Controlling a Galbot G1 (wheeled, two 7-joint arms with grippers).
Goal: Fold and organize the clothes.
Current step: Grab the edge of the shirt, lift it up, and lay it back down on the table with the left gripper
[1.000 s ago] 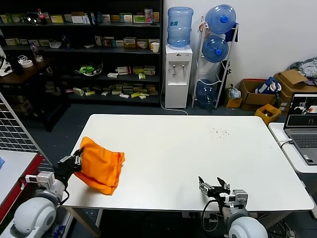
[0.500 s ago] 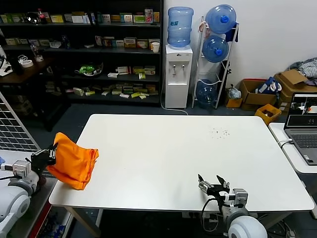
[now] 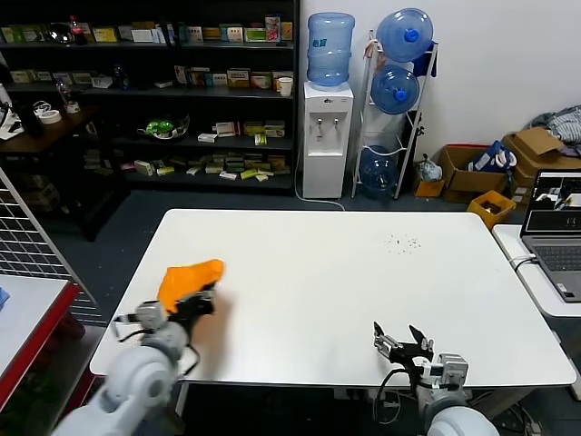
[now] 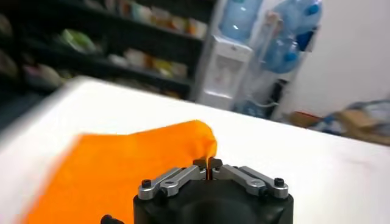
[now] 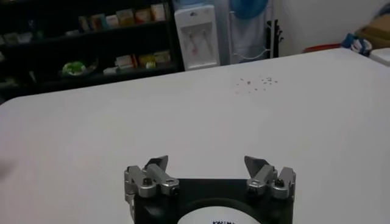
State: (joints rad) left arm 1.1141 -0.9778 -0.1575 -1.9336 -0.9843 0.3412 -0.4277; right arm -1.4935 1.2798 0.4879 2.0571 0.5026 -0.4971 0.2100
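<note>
Nearest the camera, the right gripper point(image 3: 400, 341) sits low over the table's point(image 3: 363, 300) front edge, fingers spread wide with nothing between them, clearly waiting its turn. Over on the left, the left gripper point(image 3: 192, 303) is pinched tight on the shirt point(image 3: 188, 275), and the wrist view confirms it: jaws closed together on an orange edge point(image 4: 206, 146). The shirt is a loose orange cloth held by one corner near the table's left edge, partly hidden behind the arm, so whether it rests fully on the top or hangs a touch above is hard to call.

As for progress, it looks early in the job: the shirt reads as loose cloth, not yet folded. What seems left is moving it across the table, laying it out and folding it.

Farther back, shelves point(image 3: 163, 91), a water dispenser point(image 3: 326, 136) with spare bottles point(image 3: 399, 64), boxes point(image 3: 490, 168) and a laptop point(image 3: 556, 227). No lettering shows on the shirt, and nothing on the shelves is readable.
</note>
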